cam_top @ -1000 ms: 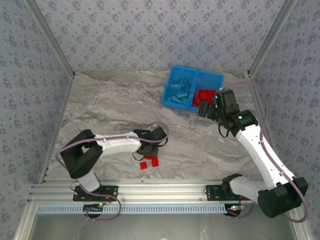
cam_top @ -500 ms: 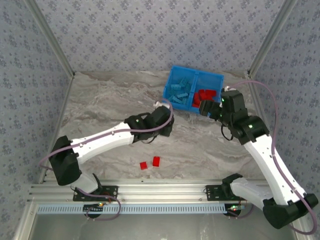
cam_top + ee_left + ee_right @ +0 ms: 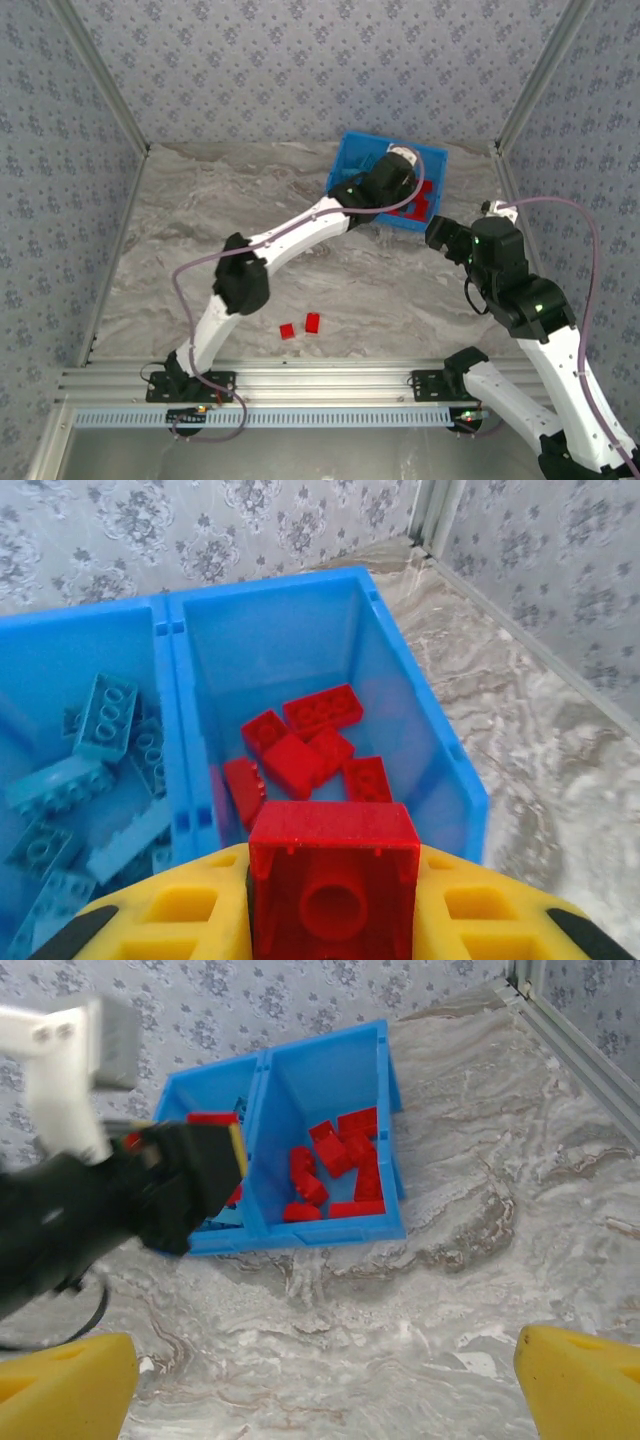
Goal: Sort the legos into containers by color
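Left claw [image 3: 333, 925] is clamped on 1 red brick [image 3: 333, 865], which sits between its yellow fingers [image 3: 150, 920] with the hollow underside facing the wrist camera. From above, the left claw [image 3: 400, 165] hangs over the blue bin [image 3: 343, 165], near the divider between its 2 compartments. I cannot tell which compartment it is directly above.

From the left wrist, the right-hand compartment holds a heap of red bricks [image 3: 310, 745] lying loosely on its floor. The left-hand compartment holds light blue bricks [image 3: 90, 770] piled at all angles. The bin stands at the far side of the table [image 3: 200, 230], close to the back wall.

2 loose red bricks [image 3: 300, 326] lie just beside each other on the table near the front edge, well apart from the bin.

Right claw [image 3: 320, 1390] has its fingers spread wide with nothing between them. In the top view it [image 3: 437, 232] hovers over bare table just to the near right of the bin, not touching it.
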Tool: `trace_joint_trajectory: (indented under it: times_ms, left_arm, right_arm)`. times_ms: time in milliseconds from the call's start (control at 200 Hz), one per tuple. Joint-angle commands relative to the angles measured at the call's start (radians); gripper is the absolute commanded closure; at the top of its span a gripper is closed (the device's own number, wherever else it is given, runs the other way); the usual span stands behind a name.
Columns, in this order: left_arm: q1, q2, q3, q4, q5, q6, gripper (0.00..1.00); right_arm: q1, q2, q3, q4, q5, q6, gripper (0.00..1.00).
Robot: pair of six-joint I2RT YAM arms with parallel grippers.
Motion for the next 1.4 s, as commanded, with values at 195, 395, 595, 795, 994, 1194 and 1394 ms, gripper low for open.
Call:
trace_joint_trajectory:
  times_ms: [195,395,595,795,994,1194,1394]
  left_arm:
    - [0.018,0.327,0.431,-0.018,0.054,0.127,0.75]
    - [0.027,0.379,0.425,0.048,0.056,0.133,0.64]
    - [0.026,0.351,0.426,0.092,0.088,0.129,0.44]
    - [0.023,0.211,0.425,0.027,0.134,0.080,0.33]
    - [0.024,-0.090,0.214,-0.009,0.246,0.064,0.27]
    - [0.028,-0.524,-0.342,0.116,0.203,0.175,0.24]
    - [0.068,-0.921,-0.879,0.182,0.129,0.139,0.21]
  right_arm:
    - [0.005,-0.033,-0.013,-0.069,0.022,0.022,0.01]
    - [0.006,-0.051,0.000,-0.108,0.005,0.026,0.00]
    - [0.006,-0.081,-0.009,-0.115,0.007,0.050,0.00]
    - [0.007,-0.078,-0.023,-0.108,-0.016,0.042,0.00]
    - [0.006,-0.075,-0.060,-0.094,-0.085,-0.003,0.00]
    - [0.030,-0.056,-0.147,0.009,-0.406,-0.073,0.01]
    - [0.208,0.062,-0.264,0.119,-0.511,-0.068,0.01]
